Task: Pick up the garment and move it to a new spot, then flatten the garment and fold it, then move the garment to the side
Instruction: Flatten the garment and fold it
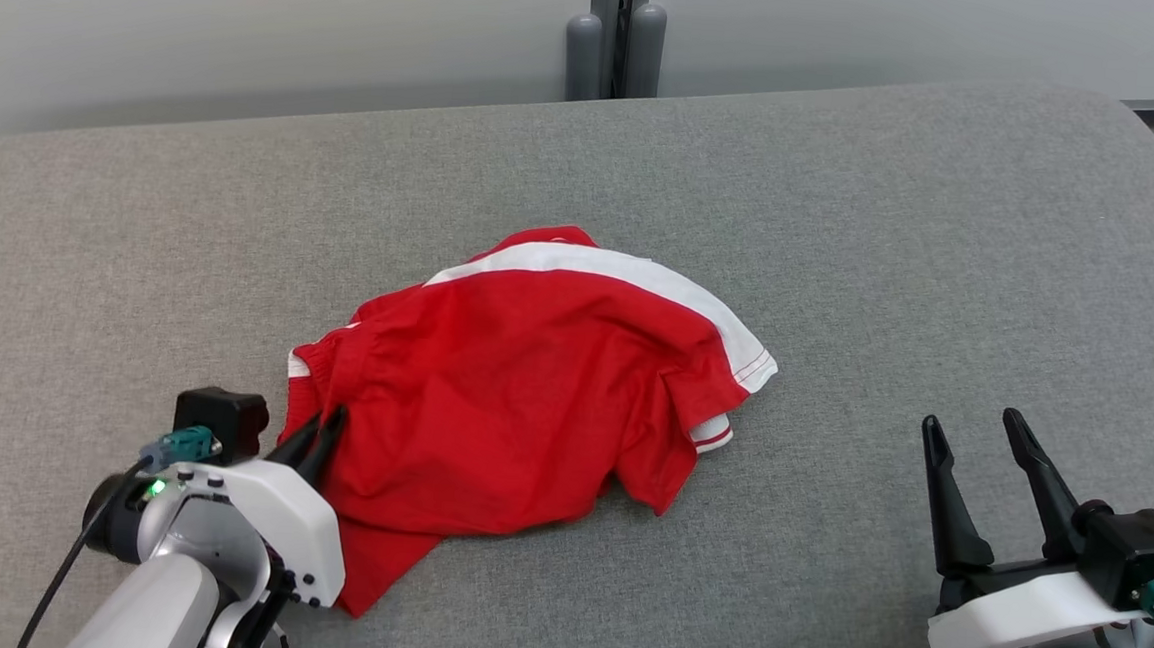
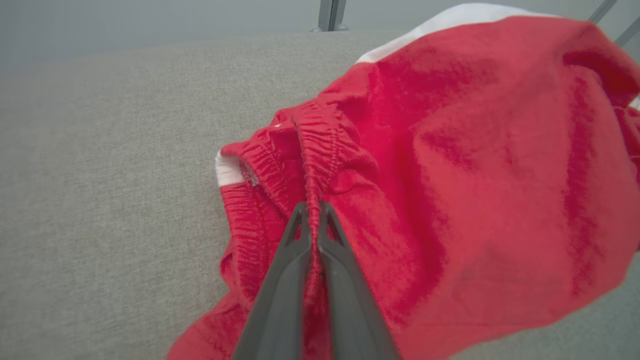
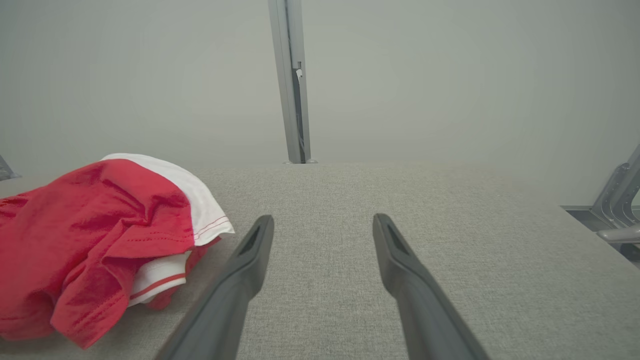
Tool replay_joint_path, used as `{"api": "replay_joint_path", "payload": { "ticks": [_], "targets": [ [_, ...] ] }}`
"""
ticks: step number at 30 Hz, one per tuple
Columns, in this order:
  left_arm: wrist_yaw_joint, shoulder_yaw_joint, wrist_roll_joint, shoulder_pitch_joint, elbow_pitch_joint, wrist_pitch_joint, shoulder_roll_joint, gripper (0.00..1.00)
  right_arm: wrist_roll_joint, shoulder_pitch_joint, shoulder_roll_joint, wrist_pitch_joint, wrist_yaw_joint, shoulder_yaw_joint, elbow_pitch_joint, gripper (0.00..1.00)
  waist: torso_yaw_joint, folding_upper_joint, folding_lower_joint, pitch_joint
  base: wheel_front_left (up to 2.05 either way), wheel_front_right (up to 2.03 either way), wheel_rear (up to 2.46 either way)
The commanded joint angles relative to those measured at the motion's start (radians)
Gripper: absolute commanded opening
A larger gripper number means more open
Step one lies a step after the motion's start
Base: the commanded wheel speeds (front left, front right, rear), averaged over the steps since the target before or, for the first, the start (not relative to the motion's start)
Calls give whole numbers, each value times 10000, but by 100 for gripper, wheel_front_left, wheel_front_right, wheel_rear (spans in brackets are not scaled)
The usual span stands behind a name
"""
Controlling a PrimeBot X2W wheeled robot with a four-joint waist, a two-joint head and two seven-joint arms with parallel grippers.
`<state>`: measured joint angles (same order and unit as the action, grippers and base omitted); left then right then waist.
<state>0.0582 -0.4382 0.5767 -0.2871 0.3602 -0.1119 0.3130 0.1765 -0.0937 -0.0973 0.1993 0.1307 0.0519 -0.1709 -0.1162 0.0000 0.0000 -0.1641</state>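
The garment is a pair of red shorts with white side stripes, lying crumpled in the middle of the grey padded surface. My left gripper sits at its left edge, shut on a pinch of the elastic waistband. In the left wrist view the two fingers of the left gripper squeeze a ridge of the gathered red waistband of the garment. My right gripper stands open at the lower right, well clear of the cloth. Seen from the right wrist, the right gripper holds nothing and the garment lies to its left.
The grey fabric surface stretches wide around the shorts, curving down at its far right corner. A grey post with two rounded caps stands behind its far edge against a pale wall. A metal frame shows beyond the right edge.
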Motion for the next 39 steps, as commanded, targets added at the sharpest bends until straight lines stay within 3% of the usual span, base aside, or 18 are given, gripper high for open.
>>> {"api": "replay_joint_path", "payload": {
  "ticks": [1, 10, 21, 26, 31, 39],
  "targets": [
    [70, 31, -166, -198, -227, 172, 148, 0, 14, -89, -13, 97, 2, -44, -19, 100, 21, 0, 0, 30, 0, 0, 0],
    [864, 369, -693, -110, -1712, 672, 538, 0, -85, 30, 25, 223, 2, -245, 16, 100, 601, 0, 0, 307, 0, 0, 0],
    [1853, 1159, -1065, 134, -3873, 825, 1302, 0, -170, 428, 6, 16, 2, -455, 317, 100, 2605, 0, 0, 749, 0, 0, 0],
    [2007, 1431, -1061, -210, -4182, 794, 1456, 0, -228, 524, -12, -113, 2, -508, 497, 100, 3553, 0, 0, 820, 0, 0, 0],
    [1783, 1504, -932, -692, -3814, 957, 1448, 0, -221, 442, -4, -208, 2, -384, 603, 100, 4108, 0, 0, 772, 0, 0, 0],
    [1636, 2008, -962, -2247, -2567, 1327, 1716, 0, -179, 139, -225, -367, 2, -109, 847, 100, 4006, 0, 0, 142, 0, 0, 0]
  ]
}}
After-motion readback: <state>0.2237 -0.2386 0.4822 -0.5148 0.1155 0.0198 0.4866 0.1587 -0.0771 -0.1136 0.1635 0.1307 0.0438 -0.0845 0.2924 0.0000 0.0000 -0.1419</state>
